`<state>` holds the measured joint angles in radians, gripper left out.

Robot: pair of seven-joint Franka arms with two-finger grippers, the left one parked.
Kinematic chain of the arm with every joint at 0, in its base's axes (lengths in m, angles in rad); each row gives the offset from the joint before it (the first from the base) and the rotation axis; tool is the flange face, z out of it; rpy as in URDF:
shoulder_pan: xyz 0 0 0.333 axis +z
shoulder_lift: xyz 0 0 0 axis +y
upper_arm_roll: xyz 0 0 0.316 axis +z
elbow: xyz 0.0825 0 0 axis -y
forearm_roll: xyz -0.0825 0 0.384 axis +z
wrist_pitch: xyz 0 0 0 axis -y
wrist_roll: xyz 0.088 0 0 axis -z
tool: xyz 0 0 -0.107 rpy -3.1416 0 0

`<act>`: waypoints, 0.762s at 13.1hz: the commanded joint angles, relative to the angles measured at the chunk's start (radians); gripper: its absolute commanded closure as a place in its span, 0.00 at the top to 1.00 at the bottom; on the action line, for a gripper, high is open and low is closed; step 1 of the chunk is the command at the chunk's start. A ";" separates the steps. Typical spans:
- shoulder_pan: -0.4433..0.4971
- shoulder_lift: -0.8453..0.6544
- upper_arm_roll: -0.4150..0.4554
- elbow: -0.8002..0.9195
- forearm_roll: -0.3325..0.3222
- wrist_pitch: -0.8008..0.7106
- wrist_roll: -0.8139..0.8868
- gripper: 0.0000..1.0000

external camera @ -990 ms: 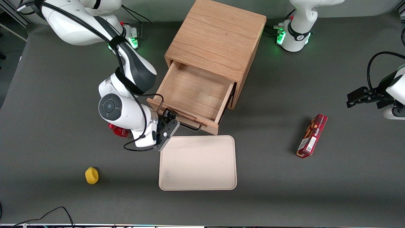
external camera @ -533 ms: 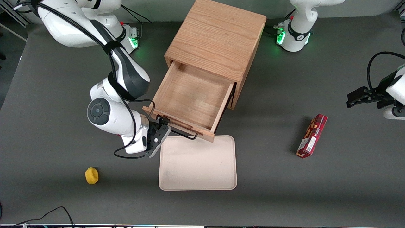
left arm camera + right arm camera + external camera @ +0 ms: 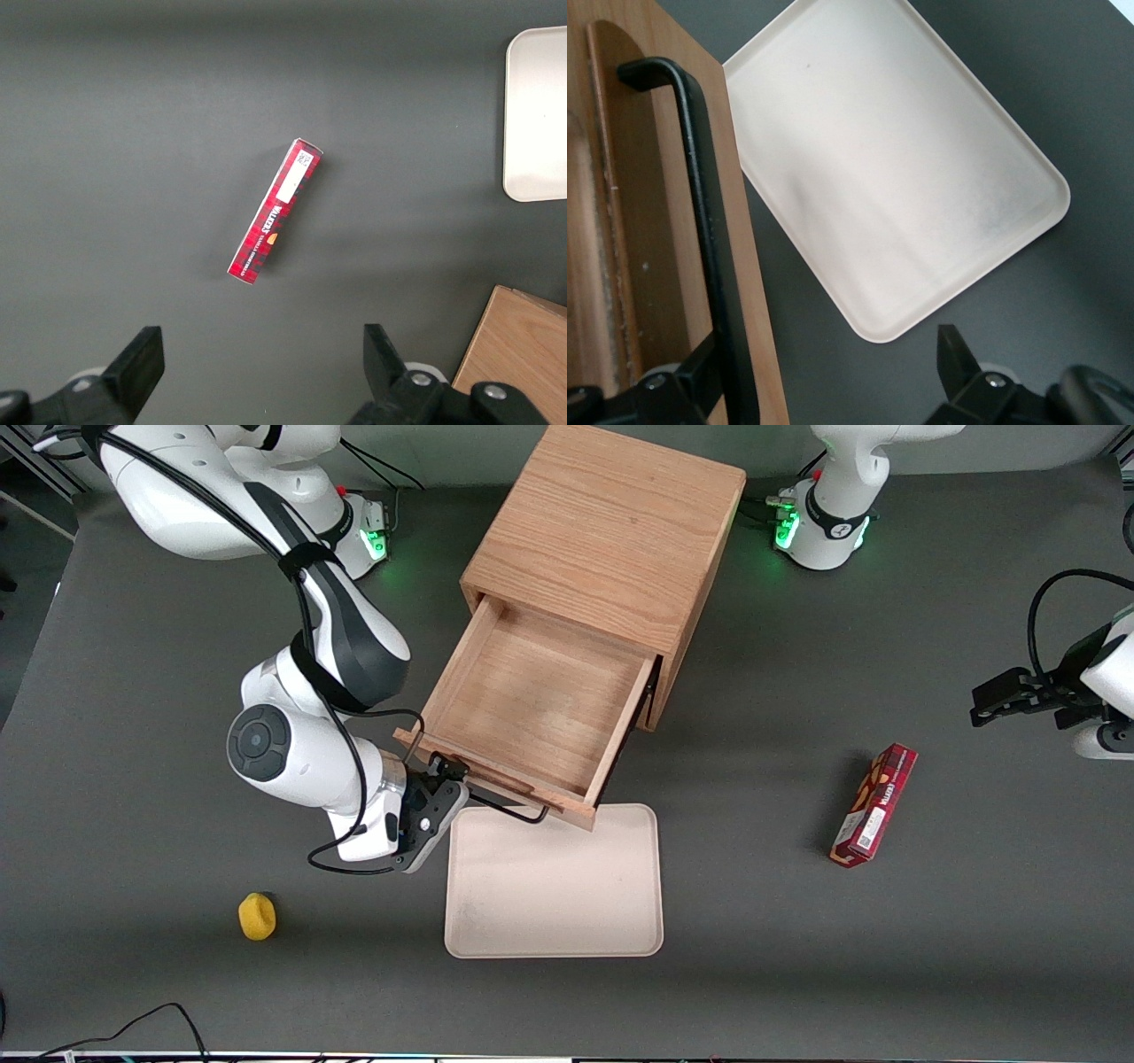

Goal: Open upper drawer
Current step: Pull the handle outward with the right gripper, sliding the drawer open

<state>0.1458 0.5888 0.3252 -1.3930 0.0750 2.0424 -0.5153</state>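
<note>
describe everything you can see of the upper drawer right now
The upper drawer is light oak, pulled well out of the boxy wooden cabinet toward the front camera. Its plain wood inside holds nothing. A thin black bar handle runs along its front panel, whose corner overhangs the beige tray. The gripper sits at the handle's end toward the working arm, jaws open around the bar, one finger against it.
</note>
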 commanded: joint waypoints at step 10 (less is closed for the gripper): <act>-0.170 -0.219 -0.021 0.010 0.238 -0.206 -0.007 1.00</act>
<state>0.0433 0.4735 0.3117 -1.3375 0.2489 1.9099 -0.5172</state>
